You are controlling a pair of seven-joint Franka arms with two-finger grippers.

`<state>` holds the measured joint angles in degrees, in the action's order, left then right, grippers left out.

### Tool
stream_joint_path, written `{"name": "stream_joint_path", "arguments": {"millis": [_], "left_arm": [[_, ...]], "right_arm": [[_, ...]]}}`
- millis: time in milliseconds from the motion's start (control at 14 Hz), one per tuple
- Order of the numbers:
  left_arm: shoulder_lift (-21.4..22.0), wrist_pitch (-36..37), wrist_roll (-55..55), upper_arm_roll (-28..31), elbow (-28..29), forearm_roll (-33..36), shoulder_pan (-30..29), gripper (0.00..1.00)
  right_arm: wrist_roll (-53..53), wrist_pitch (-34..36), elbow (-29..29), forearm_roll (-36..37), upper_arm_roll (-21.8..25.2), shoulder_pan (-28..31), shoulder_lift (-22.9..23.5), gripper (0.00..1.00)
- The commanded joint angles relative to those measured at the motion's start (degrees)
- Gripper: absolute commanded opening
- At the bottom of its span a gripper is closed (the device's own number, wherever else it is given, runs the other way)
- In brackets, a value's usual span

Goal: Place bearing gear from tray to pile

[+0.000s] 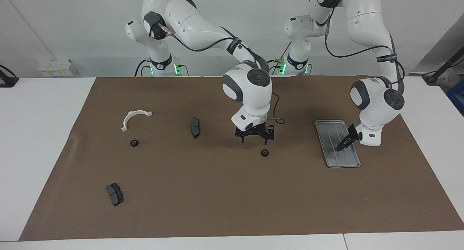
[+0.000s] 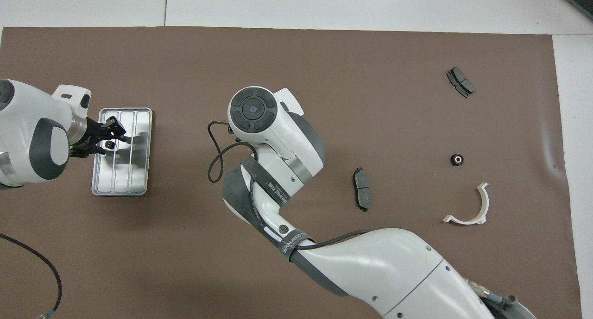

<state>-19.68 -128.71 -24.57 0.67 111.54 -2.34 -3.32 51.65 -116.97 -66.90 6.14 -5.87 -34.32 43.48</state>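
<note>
Left claw (image 1: 341,147) is down in the tray (image 1: 331,128), which sits toward the left arm's end of the surface. I can't tell from here whether it has closed on anything. Bearing gear (image 2: 110,144) lies in the tray lane closest to that end edge, about mid-length, right at the claw tip.

My read: this is the pick. I'd centre on the gear, stop just off the tray floor, squeeze across the round rim, then lift straight up so it doesn't catch a ridge or drag the tray. Small part on slick metal, so it may skate if pinched off-centre.

Right claw (image 1: 255,138) hangs wide open and empty over mid-surface, just above a small black round piece (image 1: 264,152). I'd route the carry clear of that arm.

Drop zone is the pile toward the right arm's end: white bracket (image 1: 135,118), brake pad (image 1: 195,127), another round piece (image 1: 134,143), then a second brake pad (image 1: 115,194) near the farther edge.
</note>
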Motion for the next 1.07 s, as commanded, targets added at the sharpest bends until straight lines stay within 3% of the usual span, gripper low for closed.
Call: {"name": "stream_joint_path", "arguments": {"millis": [0, 428, 713, 998], "left_arm": [[1.8, -1.5, 0.8, 0.3, 2.5, -0.2, 0.2, 0.54], [1.7, -1.8, 0.8, 0.3, 2.5, -0.2, 0.2, 0.37], [1.6, -2.2, 1.0, 0.3, 2.5, -0.2, 0.2, 0.22], [1.4, -2.2, 1.0, 0.3, 2.1, -0.2, 0.2, 0.11]], "right_arm": [[1.3, -1.8, 1.9, 1.0, 0.2, -0.1, 1.7, 1.0], [2.8, -4.8, 2.3, 4.5, 0.4, -2.3, 6.4, 0.99], [4.6, -10.0, 2.6, 5.5, 0.5, -3.0, 8.6, 0.87], [4.7, -12.0, 2.8, 6.5, 1.3, -3.2, 9.3, 0.57]]}}
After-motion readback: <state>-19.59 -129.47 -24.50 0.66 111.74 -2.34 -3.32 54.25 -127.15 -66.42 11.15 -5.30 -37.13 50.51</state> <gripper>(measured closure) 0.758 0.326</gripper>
